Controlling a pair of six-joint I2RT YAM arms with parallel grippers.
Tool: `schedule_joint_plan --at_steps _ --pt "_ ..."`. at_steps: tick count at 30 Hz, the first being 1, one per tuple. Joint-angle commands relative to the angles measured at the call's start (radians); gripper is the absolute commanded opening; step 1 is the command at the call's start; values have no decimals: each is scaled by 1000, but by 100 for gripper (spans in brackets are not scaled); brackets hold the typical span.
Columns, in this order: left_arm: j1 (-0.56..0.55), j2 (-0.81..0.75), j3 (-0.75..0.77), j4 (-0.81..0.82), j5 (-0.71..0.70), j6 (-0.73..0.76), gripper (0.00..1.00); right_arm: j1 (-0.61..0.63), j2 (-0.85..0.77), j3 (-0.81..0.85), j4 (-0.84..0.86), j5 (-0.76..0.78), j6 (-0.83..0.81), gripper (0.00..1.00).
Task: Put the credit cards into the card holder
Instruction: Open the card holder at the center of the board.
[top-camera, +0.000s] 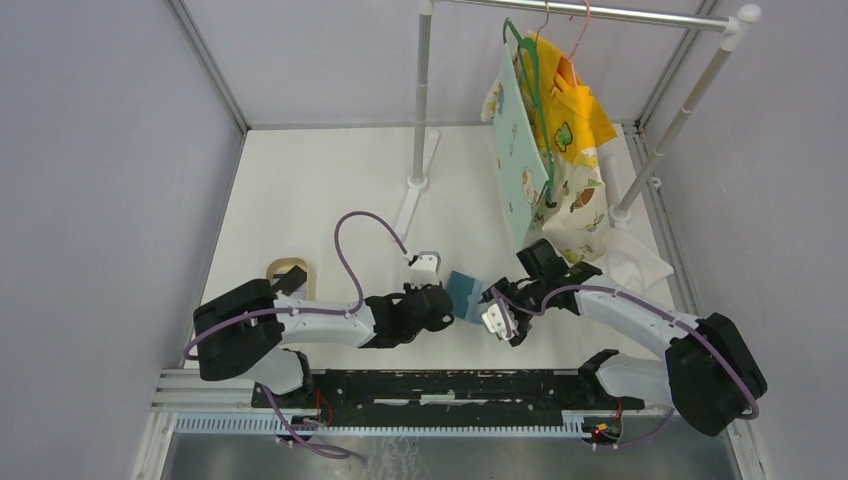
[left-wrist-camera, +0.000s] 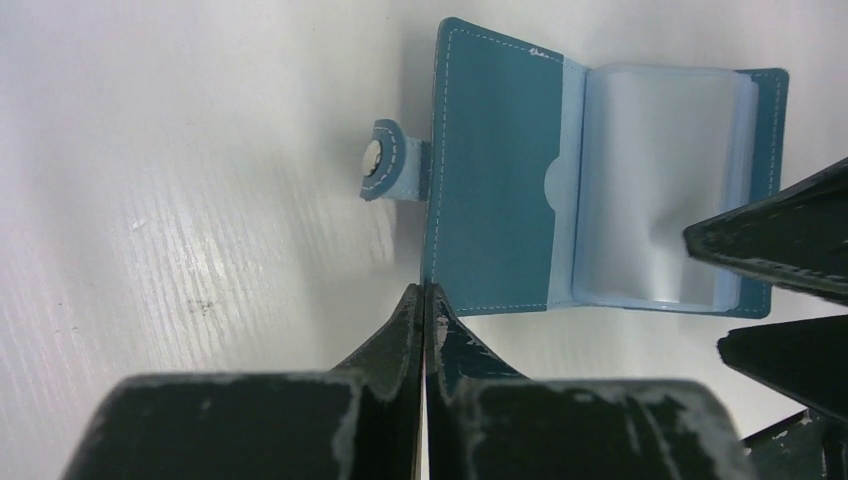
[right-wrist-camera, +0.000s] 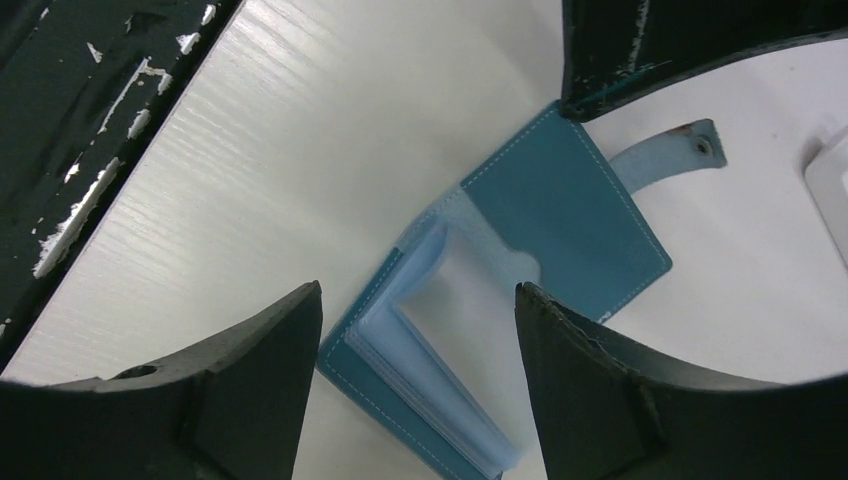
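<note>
Card holder (left-wrist-camera: 495, 170) lies open, inside up, on the white table (left-wrist-camera: 200, 200) between the arms, with its snap tab (left-wrist-camera: 385, 172) out to one side. Left gripper (left-wrist-camera: 424, 295) has its fingers pressed together at the cover's edge, probably to pin it flat; a true pinch cannot be confirmed. Right gripper (right-wrist-camera: 418, 300) hangs spread over the clear sleeves (right-wrist-camera: 440, 290), empty. No credit cards are in the sleeves, so loading is not yet begun.

The left arm (top-camera: 320, 322) and right arm (top-camera: 640, 318) have white links, bulky black joints and looping purple cables (top-camera: 345, 235); their black fingers (left-wrist-camera: 385, 355) show chipped paint.
</note>
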Motion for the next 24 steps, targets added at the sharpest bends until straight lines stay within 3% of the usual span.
schedule_joint_plan --at_steps 1,9,24 --pt "-21 4 62 17 -75 8 2 -5 26 43 -8 -53 -27 75" --pt "-42 25 81 37 -64 36 2 -4 11 50 52 -51 88 75" --pt "-45 39 80 37 -61 41 2 -3 11 26 147 112 169 69"
